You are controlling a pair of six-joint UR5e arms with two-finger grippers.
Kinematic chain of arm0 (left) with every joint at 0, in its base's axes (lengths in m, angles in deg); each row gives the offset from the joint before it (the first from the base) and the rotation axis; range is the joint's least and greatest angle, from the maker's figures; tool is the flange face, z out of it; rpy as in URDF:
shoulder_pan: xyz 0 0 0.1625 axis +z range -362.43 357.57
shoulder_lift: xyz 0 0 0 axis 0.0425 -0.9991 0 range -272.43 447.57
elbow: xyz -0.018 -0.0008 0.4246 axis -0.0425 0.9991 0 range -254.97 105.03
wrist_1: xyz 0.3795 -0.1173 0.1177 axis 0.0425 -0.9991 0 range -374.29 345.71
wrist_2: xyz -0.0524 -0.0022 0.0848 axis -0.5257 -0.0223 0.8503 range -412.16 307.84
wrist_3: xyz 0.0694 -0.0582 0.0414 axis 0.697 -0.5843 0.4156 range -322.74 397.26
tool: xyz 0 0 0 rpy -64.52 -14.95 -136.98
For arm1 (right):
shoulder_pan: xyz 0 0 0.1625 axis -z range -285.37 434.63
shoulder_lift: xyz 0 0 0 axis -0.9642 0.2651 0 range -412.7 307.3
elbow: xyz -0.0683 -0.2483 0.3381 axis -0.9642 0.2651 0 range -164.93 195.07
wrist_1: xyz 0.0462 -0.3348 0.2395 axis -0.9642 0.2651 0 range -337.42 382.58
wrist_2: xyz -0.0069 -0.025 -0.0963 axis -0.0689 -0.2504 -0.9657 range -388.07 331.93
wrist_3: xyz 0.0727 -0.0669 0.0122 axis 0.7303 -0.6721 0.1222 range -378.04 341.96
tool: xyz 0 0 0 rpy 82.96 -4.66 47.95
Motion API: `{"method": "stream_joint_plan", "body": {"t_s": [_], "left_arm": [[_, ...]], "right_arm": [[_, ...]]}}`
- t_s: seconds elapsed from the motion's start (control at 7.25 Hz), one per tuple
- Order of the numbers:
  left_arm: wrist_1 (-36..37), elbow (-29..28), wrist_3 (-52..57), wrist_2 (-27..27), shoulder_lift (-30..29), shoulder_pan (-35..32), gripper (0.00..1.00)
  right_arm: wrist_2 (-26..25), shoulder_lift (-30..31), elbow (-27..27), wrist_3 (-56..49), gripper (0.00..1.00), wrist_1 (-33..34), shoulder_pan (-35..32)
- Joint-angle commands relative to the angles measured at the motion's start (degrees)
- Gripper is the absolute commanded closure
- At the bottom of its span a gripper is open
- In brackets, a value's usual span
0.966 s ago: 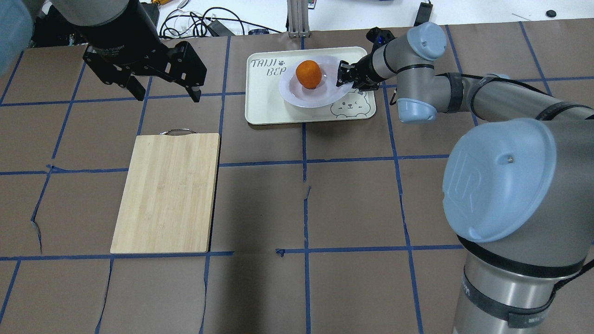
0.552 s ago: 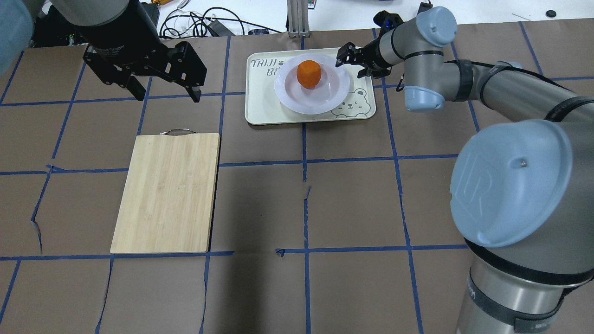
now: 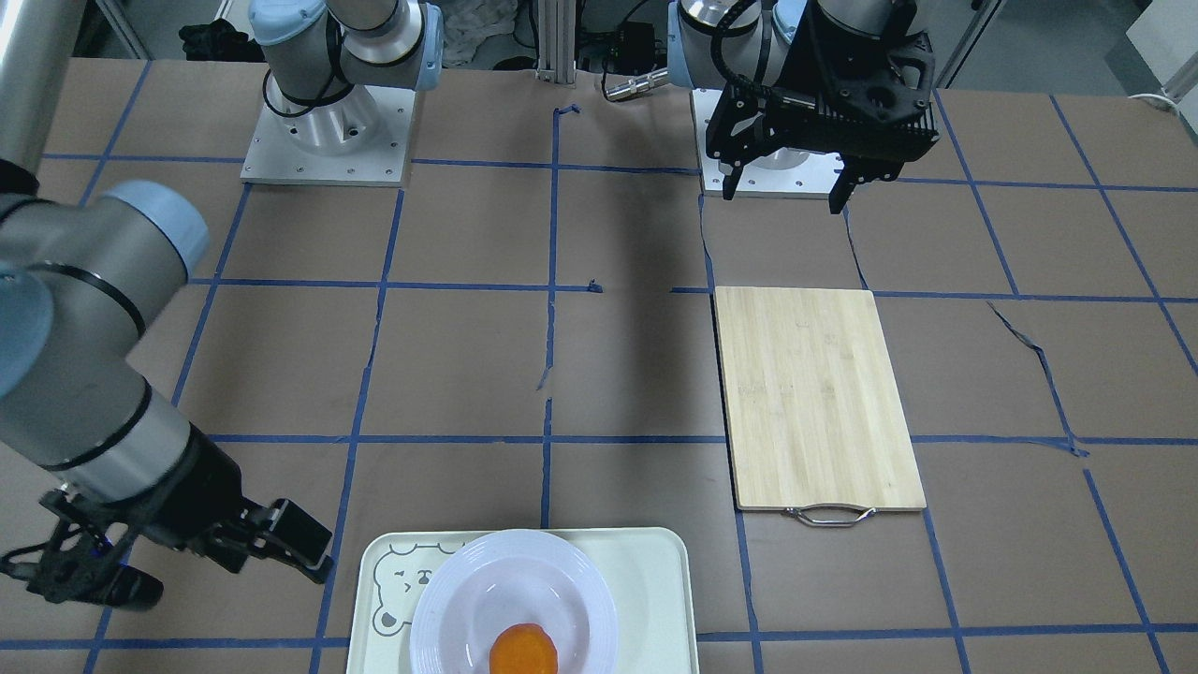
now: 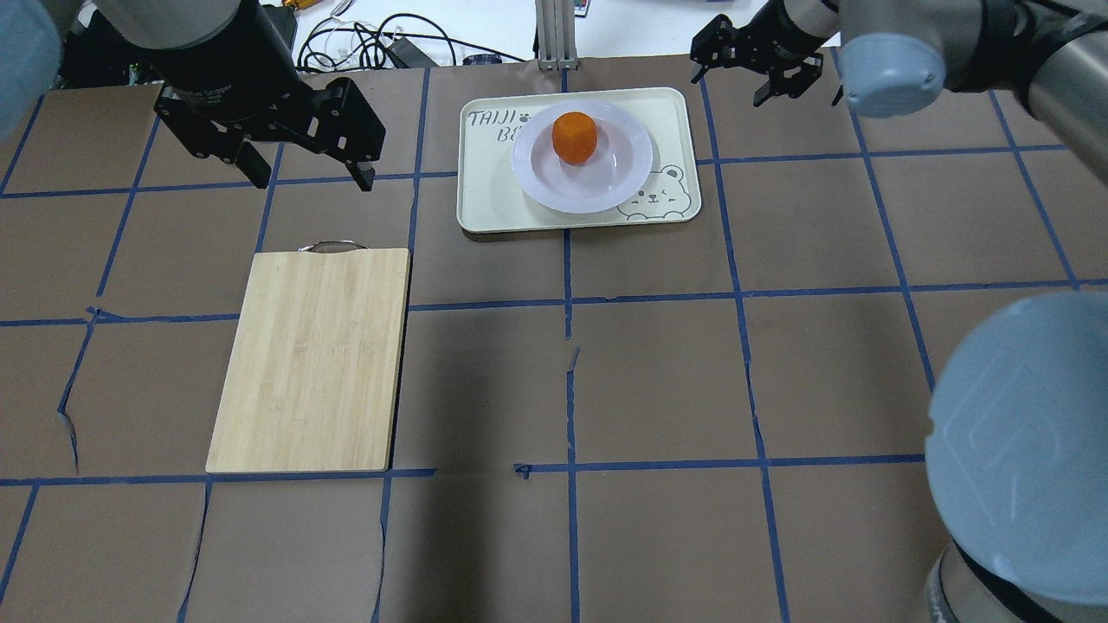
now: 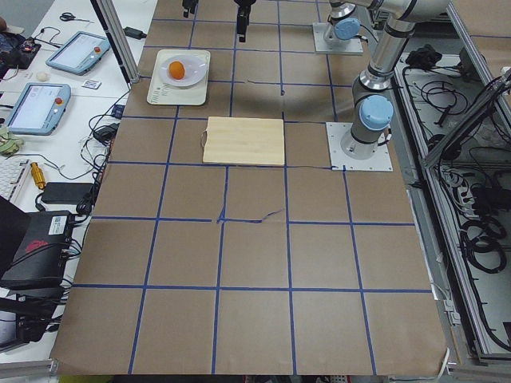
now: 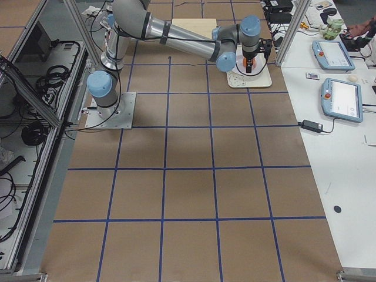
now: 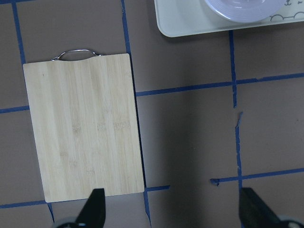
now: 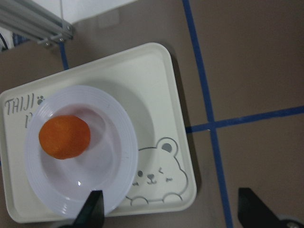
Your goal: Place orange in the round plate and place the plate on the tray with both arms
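Note:
The orange (image 4: 575, 137) rests in the well of the round plate (image 4: 530, 169), and the plate lies flat on the tray (image 4: 493, 203) at the table's far middle. In the right wrist view the orange (image 8: 64, 137) sits left of centre in the plate (image 8: 121, 156), on the tray (image 8: 161, 90) with its bear face. My right gripper (image 4: 727, 80) hangs open above the table, to the right of the tray's far corner, touching nothing. The left gripper (image 4: 313, 179) is open and empty, high over the table to the tray's left.
A bamboo cutting board (image 4: 312, 359) with a metal handle lies on the left half, below the left gripper. Cables and an aluminium post (image 4: 554, 35) stand past the table's far edge. Brown paper with blue tape lines covers the table (image 4: 658, 381).
The right gripper let go of the plate's right rim and drew back up and to the right. The plate dropped from a tilt to flat on the tray. The left arm stayed still.

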Motion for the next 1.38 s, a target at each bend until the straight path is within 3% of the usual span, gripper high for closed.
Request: {"method": "stream_joint_plan", "body": {"t_s": [0.0, 0.14, 0.41, 0.55, 1.24], "left_arm": [[0.0, 0.0, 0.0, 0.2, 0.0, 0.0, 0.00], [0.0, 0.0, 0.1, 0.2, 0.0, 0.0, 0.00], [0.0, 0.0, 0.1, 0.4, 0.0, 0.0, 0.00], [0.0, 0.0, 0.1, 0.4, 0.0, 0.0, 0.00], [0.0, 0.0, 0.0, 0.4, 0.0, 0.0, 0.00]], "right_arm": [[-10.7, 12.1, 1.1, -4.1, 0.00, -21.9, -1.4], [-13.7, 16.8, 0.8, -5.4, 0.00, -27.5, -3.4], [-15.1, 21.9, -3.8, -10.1, 0.00, -28.9, -4.8], [-18.3, 22.7, -6.0, -10.8, 0.00, -27.6, -4.7], [-18.0, 22.1, -7.4, -11.5, 0.00, -22.6, -4.7]]}}
